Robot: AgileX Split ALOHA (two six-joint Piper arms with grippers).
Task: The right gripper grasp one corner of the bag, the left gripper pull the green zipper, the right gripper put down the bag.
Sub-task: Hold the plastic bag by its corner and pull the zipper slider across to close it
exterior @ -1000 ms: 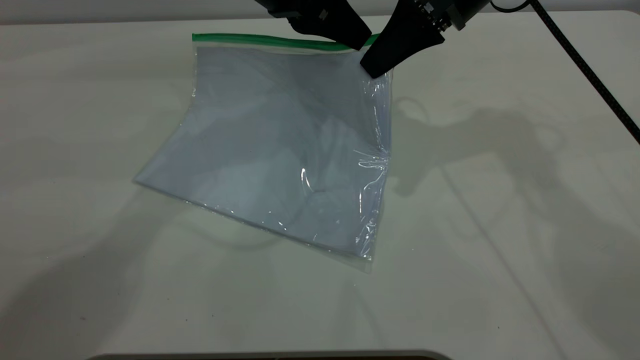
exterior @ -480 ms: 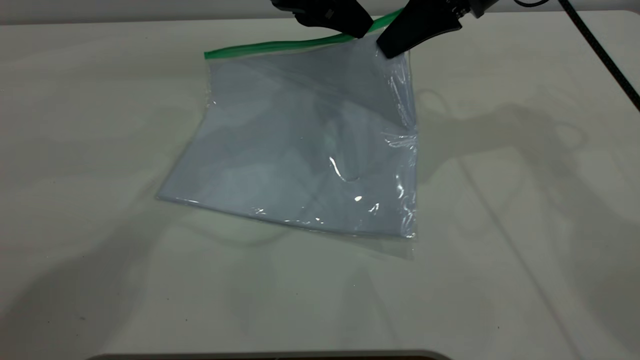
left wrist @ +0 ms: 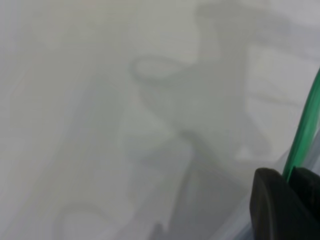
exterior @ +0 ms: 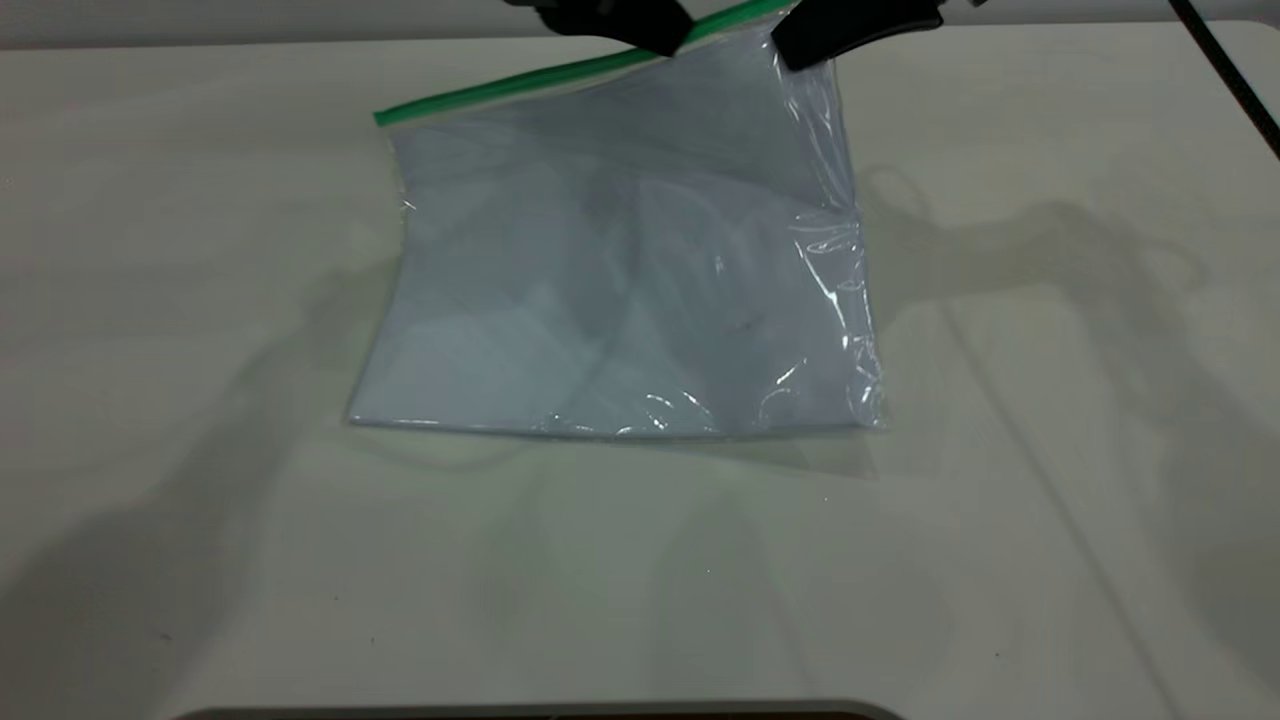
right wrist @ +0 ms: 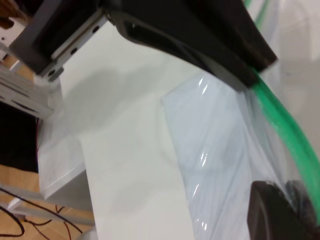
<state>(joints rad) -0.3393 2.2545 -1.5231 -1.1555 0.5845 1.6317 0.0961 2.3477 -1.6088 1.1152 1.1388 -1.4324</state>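
Observation:
The bag (exterior: 620,260), a clear pouch with white sheets inside, hangs tilted with its lower edge resting on the table. The right gripper (exterior: 795,55) is shut on its upper right corner; in the right wrist view the clear plastic sits pinched in that gripper (right wrist: 286,194). The green zipper (exterior: 520,82) runs along the raised top edge, sloping down to the left. The left gripper (exterior: 665,42) is shut on it a short way left of the right one. In the left wrist view the green zipper (left wrist: 305,135) passes between the left gripper's (left wrist: 289,177) two black fingers.
The white table (exterior: 1000,500) spreads open on every side of the bag. A black cable (exterior: 1225,65) crosses the far right corner. A dark rim (exterior: 520,712) lies at the near edge. The right wrist view shows a metal frame (right wrist: 30,95) past the table's edge.
Both grippers have shifted at about the same height, drawing the bag's top edge along. The left gripper has moved left along the zipper, away from the right one. The bag's lower edge has swung level.

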